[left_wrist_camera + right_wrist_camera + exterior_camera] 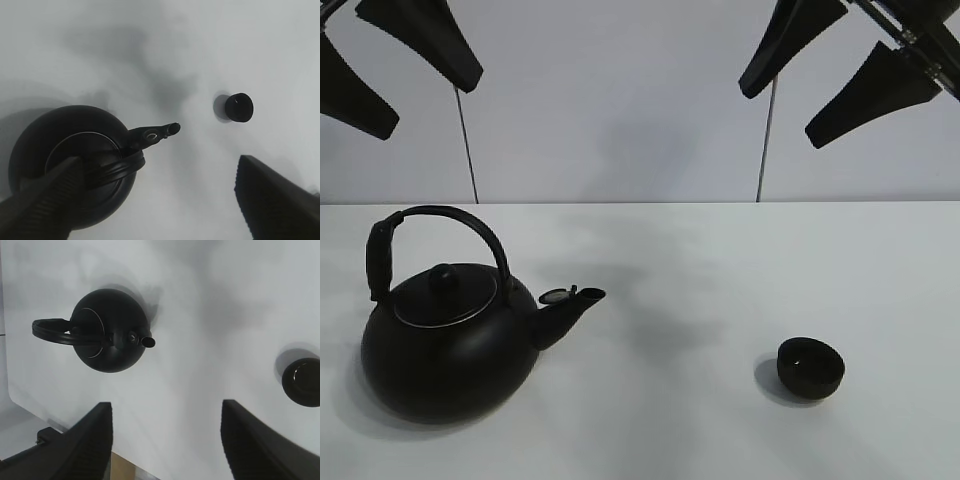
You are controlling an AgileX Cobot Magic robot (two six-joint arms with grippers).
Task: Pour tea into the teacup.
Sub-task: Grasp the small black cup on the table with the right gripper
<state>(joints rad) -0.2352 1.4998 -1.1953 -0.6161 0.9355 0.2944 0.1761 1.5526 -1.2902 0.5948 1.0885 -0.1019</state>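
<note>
Teacup (811,367) sits upright on white table (680,250), right of centre in ext. high view, alone, well apart from kettle (445,350) at left. Kettle spout points toward cup side; arched handle up, lid on w/ knob.

Arm pose: both grippers high above table, touching nothing. L gripper (425,102) hangs over kettle side, fingers (430,40) spread wide, empty. R gripper (782,115) hangs above cup side, clear gap between its fingers, also empty.

Counts: teacup x1, kettle x1, grippers x2, 2 fingers each.

View diffs: L wrist cam looks down past L gripper (159,165); one finger overlaps kettle (40,140) in frame, teacup (239,107) lies beyond spout tip. R wrist cam: R gripper (166,407) frames bare table, w/ kettle (107,340) to one side and teacup (302,382), cut by frame edge, to the other. Only R wrist shows table edge and brownish strip (125,467) past it. Only ext. view shows grey wall (620,100) w/ 2 thin vertical lines (467,150). Cup contents: can't tell.
</note>
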